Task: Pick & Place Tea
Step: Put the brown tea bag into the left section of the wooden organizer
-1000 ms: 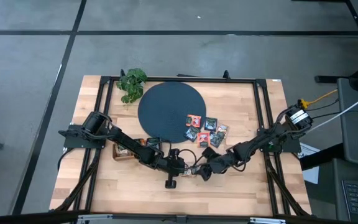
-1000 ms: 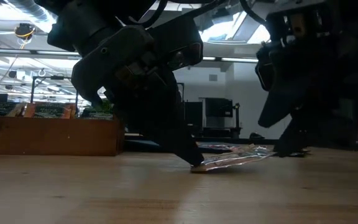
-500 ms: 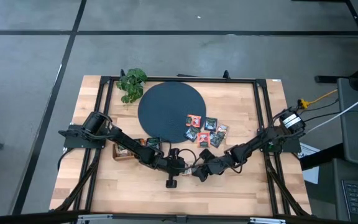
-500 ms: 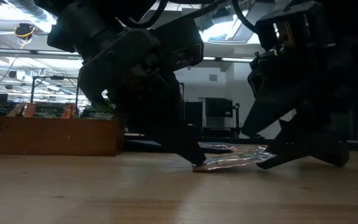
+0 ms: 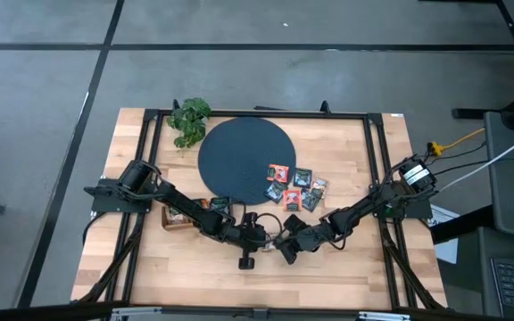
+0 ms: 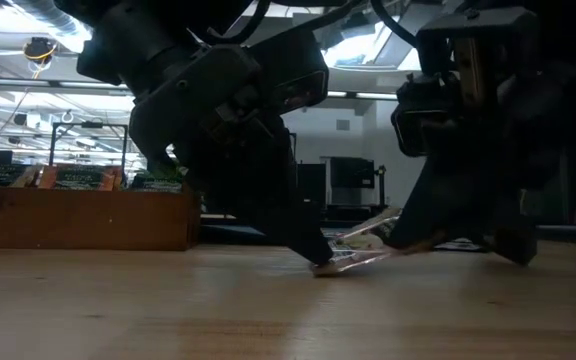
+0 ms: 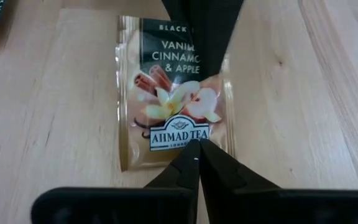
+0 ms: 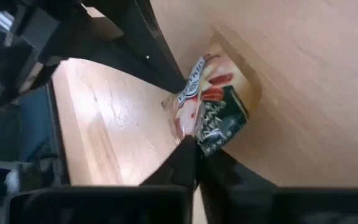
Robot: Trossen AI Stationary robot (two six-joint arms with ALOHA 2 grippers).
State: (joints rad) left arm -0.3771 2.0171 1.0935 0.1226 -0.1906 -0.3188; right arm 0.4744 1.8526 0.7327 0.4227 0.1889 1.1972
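High view: both arms reach low and meet at the counter's (image 5: 150,267) 6 o'clock, left hand (image 5: 264,239) facing right hand (image 5: 286,249) over one tea sachet (image 5: 276,241).

Low view: the sachet tilts, one edge lifted by the right hand; best to raise it gently, so it doesn't tear.

Wrist views: left fingers are closed, pinning its edge; right fingers are clamped on the opposite edge.

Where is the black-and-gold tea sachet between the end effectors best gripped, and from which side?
By its raised edge, from the right arm's side. The black-and-gold foil tea sachet is thin and flat; the shut left end effector pins one edge to the light wooden table, and the opposite edge tilts up, where the right end effector is shut on it.
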